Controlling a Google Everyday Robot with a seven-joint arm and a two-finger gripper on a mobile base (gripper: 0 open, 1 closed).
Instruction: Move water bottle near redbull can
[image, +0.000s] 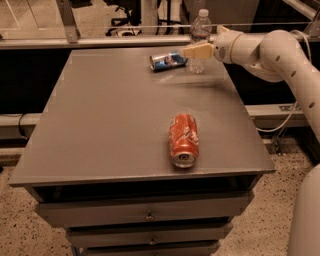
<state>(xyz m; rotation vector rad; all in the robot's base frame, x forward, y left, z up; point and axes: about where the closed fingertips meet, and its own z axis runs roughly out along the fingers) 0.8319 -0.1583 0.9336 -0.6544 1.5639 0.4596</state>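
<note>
The grey table (110, 110) stood on a stack of drawers (145, 216) with small knobs. A pale rail (100, 42) ran along just behind its far edge. Near that far edge, right of centre, the redbull can (168, 61) lay on its side, its silver and blue body pointing roughly left to right. Well apart from it, close to the table's front edge, a red-orange soda can (183, 140) also lay on its side with one end facing the camera.

The tan end effector (186, 51) reached in from the right above the far right part of the table. Its tip was just beside the redbull can's right end, and it crossed in front of the water bottle (200, 35). It was wide open, not clamped on the bottle. The water bottle stood upright, white cap on top, just right of the redbull can. The white arm (272, 47) curved away to the right edge.
</note>
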